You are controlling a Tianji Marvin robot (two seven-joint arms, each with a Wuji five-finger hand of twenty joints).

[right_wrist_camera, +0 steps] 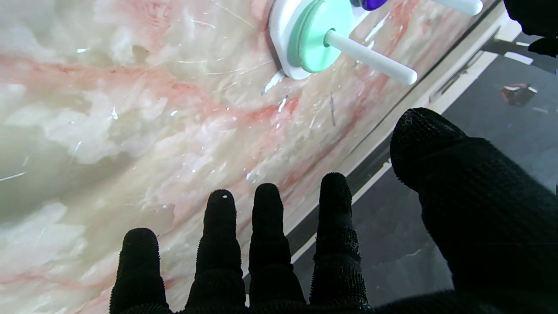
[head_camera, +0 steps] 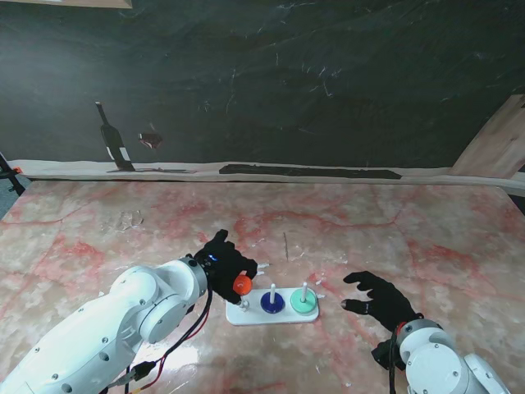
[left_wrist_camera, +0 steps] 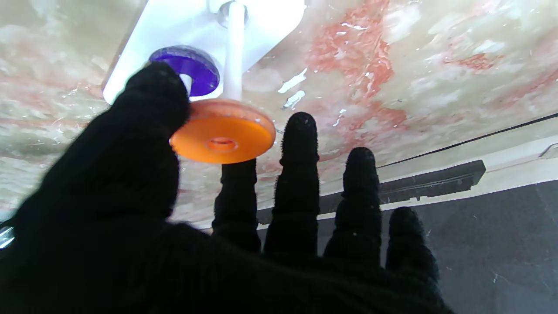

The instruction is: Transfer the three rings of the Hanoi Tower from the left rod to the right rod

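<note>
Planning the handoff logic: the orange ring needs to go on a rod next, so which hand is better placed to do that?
Left. The left hand already pinches the orange ring just off the left rod. The right hand is open, holds nothing, and hovers right of the base.

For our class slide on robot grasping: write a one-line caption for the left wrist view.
Left hand pinches the orange ring near the left rod, blue ring behind.

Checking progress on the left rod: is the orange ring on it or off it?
Off. The left hand pinches the orange ring past the left rod tip, its hole empty.
</note>
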